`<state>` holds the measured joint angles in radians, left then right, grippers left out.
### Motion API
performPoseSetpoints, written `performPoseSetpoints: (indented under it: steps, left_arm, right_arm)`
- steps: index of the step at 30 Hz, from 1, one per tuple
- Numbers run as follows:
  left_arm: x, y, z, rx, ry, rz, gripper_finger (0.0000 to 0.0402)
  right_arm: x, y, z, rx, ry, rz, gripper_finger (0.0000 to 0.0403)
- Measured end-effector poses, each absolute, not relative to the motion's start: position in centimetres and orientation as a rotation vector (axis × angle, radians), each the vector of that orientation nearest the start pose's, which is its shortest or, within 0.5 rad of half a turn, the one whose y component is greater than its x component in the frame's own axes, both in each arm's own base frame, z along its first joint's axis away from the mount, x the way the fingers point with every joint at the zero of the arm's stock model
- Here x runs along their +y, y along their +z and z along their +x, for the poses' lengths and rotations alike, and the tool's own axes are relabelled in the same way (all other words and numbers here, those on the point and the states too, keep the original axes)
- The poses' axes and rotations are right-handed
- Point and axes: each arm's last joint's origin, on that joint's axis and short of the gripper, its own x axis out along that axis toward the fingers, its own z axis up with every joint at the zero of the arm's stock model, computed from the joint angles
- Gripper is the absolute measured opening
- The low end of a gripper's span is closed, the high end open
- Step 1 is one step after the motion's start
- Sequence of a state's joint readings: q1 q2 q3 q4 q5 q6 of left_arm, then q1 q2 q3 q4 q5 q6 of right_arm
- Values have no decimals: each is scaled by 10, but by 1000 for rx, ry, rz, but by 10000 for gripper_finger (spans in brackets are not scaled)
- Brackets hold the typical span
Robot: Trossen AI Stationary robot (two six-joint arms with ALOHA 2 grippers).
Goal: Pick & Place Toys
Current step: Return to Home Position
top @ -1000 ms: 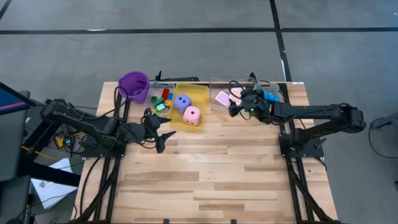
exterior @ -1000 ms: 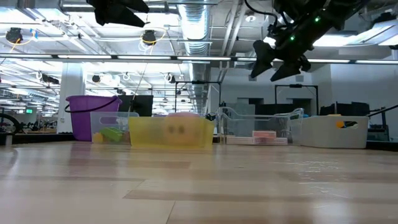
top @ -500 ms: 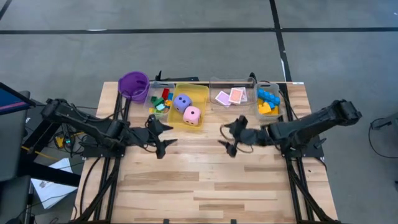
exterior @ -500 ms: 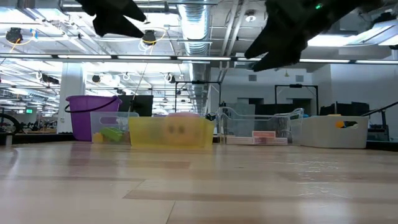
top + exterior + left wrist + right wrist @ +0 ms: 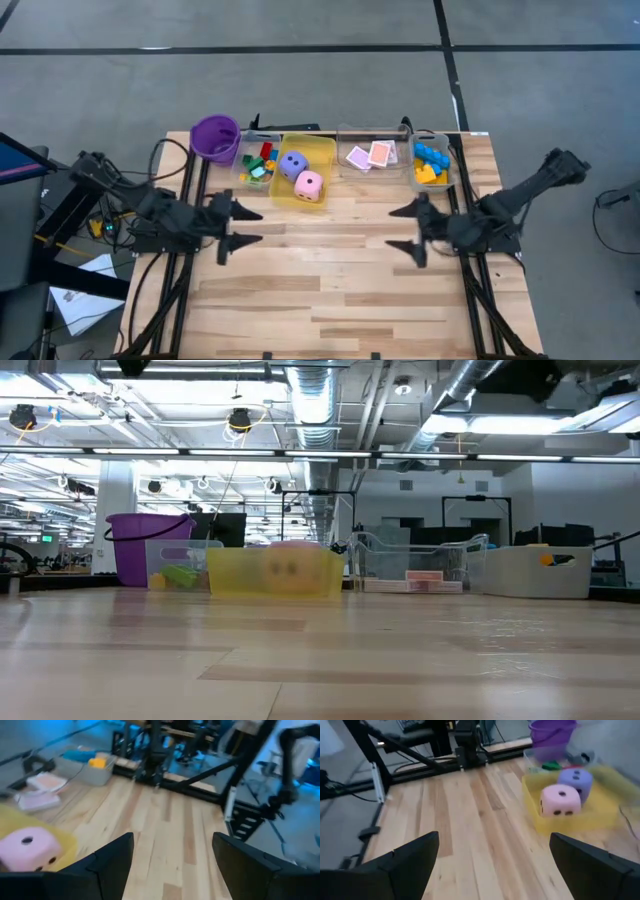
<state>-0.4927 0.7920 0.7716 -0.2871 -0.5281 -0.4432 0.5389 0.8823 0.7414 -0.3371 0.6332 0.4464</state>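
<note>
High view: my left gripper (image 5: 255, 226) and right gripper (image 5: 392, 228) hover over the plank table (image 5: 330, 290), dark fingers spread wide, holding nothing. A rounded foam purple die (image 5: 293, 164) and pink die (image 5: 309, 184) sit in the yellow bin (image 5: 325, 148). Flat cards (image 5: 370, 155) lie in the clear bin (image 5: 343, 140). Knobbly bricks (image 5: 430, 166) fill small bins either side.

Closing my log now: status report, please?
Left tool open, empty, table's left. Right tool open, empty, table's right. Dice, cards, bricks in bins. Nothing in the way.
</note>
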Motion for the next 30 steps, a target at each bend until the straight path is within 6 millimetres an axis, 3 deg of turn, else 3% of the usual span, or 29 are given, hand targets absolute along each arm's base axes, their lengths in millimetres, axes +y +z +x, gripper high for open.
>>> performPoseSetpoints:
  steps: [3,5,9,14,21,30]
  left_arm:
    - [-71,316,147,252,39,-208,264]
    - [-74,306,144,273,13,-151,264]
    - [-77,272,142,359,5,-113,264]
    - [-74,242,136,338,132,-139,264]
    - [-69,216,128,162,80,-186,264]
    - [-61,180,112,1,-57,-242,264]
  right_arm:
    - [76,292,149,402,-156,217,373]
    - [78,290,140,445,-106,152,373]
    - [85,276,130,450,-88,-41,373]
    - [81,262,118,393,-122,-39,373]
    - [78,232,113,189,-3,-17,373]
    - [65,184,109,-112,306,30,373]
